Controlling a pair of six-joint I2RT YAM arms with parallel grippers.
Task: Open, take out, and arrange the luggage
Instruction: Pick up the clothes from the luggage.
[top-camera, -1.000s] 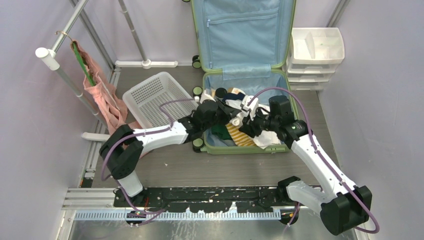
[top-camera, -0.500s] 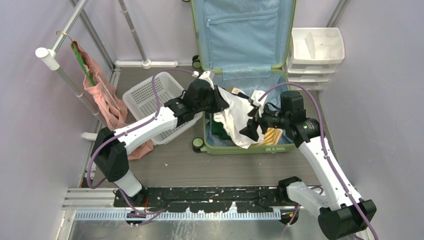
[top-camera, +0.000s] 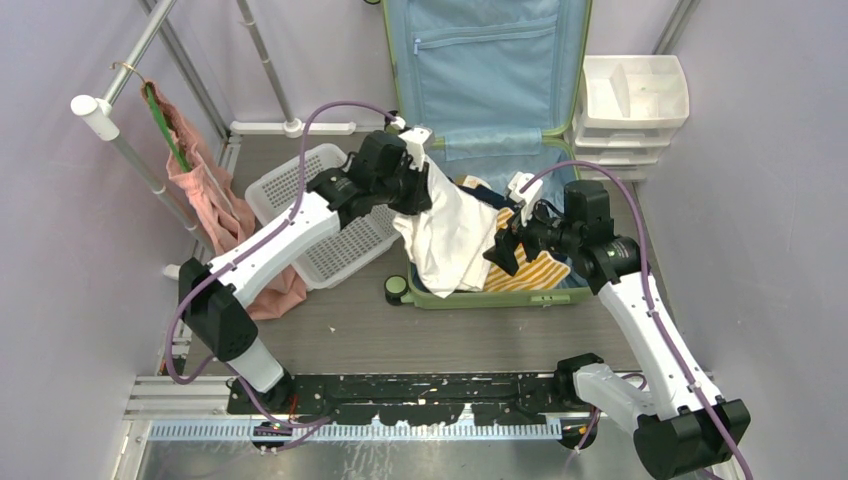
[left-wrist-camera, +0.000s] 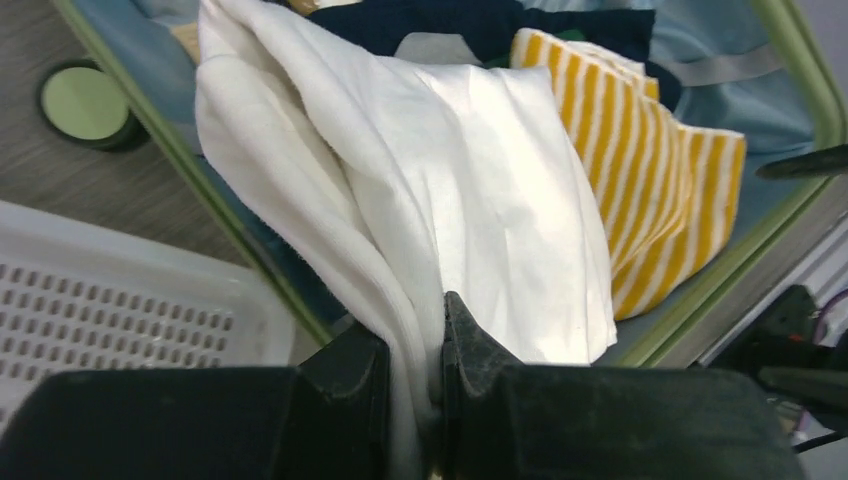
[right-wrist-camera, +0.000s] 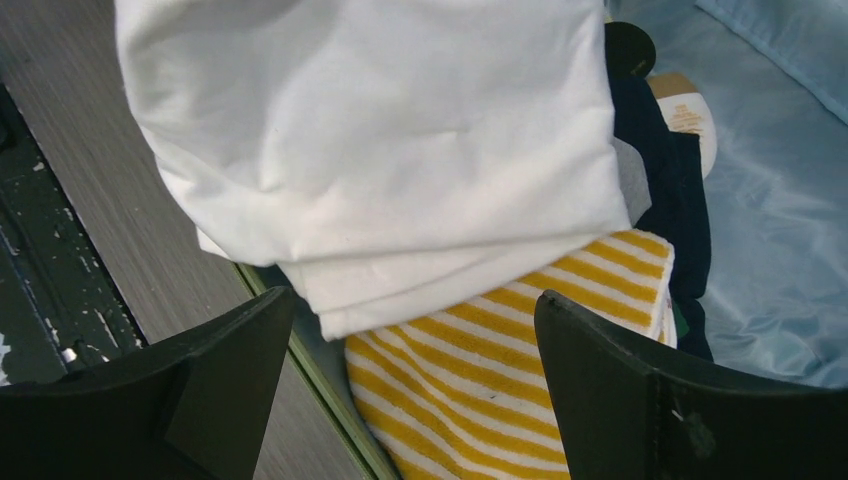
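The luggage (top-camera: 480, 297), a light-green suitcase, lies open on the floor, its blue-lined lid (top-camera: 490, 70) standing upright. My left gripper (top-camera: 420, 188) is shut on a white garment (top-camera: 450, 235), which hangs from it over the case's left rim. The left wrist view shows the cloth (left-wrist-camera: 480, 190) pinched between the fingers of that gripper (left-wrist-camera: 415, 320). My right gripper (top-camera: 503, 250) is open and holds nothing. It hovers over a yellow-striped garment (right-wrist-camera: 500, 370), close to the white garment's (right-wrist-camera: 370, 130) lower edge. A navy item (right-wrist-camera: 665, 190) lies deeper in the case.
A white mesh basket (top-camera: 300, 200) sits just left of the case, under my left arm. A white drawer unit (top-camera: 632, 110) stands at the back right. Pink cloth (top-camera: 210, 190) hangs from a rail on the left.
My left gripper has lifted the white garment up and to the left, out of the case. The right gripper has opened wide and risen a little.
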